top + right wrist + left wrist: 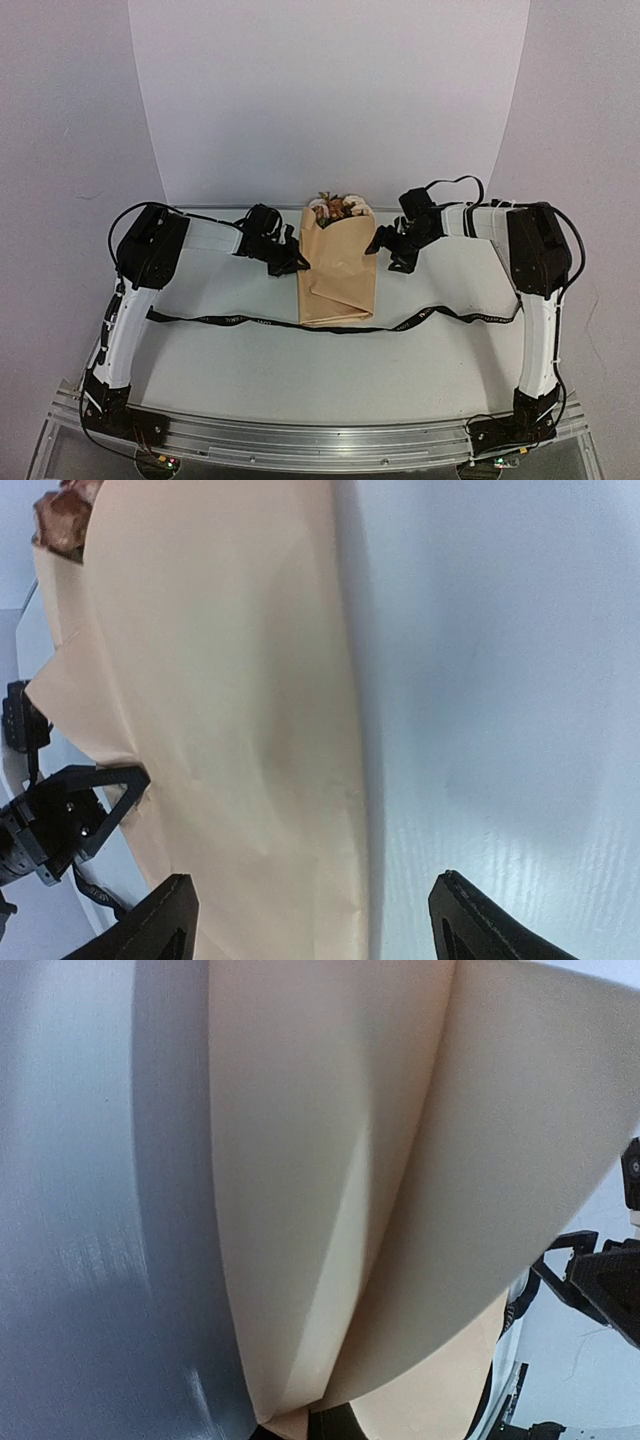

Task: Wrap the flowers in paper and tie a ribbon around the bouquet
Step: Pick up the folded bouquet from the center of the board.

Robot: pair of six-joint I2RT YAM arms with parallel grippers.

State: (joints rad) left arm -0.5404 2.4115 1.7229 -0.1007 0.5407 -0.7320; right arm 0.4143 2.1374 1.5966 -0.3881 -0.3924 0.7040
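The bouquet stands as a tan paper point(338, 270) cone lying mid-table, with the cream, pink and brown flowers point(338, 207) showing at its far, wide end. The black ribbon point(230, 320) lies flat across the table and passes under the cone's near end. My left gripper point(298, 262) is shut on the paper's left edge; in the left wrist view the paper point(330, 1160) folds converge at its jaws. My right gripper point(386, 250) is open just off the right edge, and the paper point(220, 700) edge lies between its spread fingertips point(165, 920). Blooms point(65, 515) peek out at the upper left.
A white curved backdrop point(330, 90) rises behind the table. An aluminium rail point(320, 440) with the arm bases runs along the near edge. Black cables point(455, 183) loop above the right wrist. The ribbon's ends reach toward both arms.
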